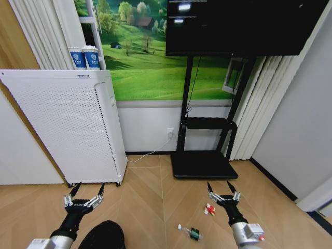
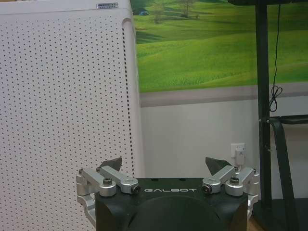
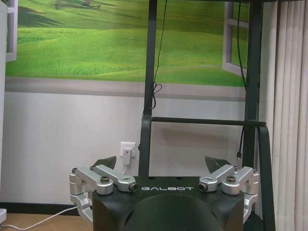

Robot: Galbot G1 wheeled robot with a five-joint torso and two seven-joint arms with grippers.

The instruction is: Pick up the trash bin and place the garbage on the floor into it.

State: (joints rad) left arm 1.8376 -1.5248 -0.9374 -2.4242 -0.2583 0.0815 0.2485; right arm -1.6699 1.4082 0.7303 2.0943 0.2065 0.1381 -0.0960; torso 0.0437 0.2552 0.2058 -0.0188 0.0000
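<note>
Left gripper (image 1: pixel 86 188) and right gripper (image 1: pixel 221 186) spread apart, empty; bin (image 1: pixel 102 235) at seven o'clock, bottle (image 1: pixel 191 232) at five

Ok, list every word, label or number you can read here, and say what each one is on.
"GALBOT": on the black body of the left hand, in its wrist view.
"GALBOT": on the black body of the right hand, in its wrist view.
Label strip on top of the white perforated box: too small to read.
Blue print on the two cups above the box: too blurred to read.
Green label on the bottle: unreadable.
</note>
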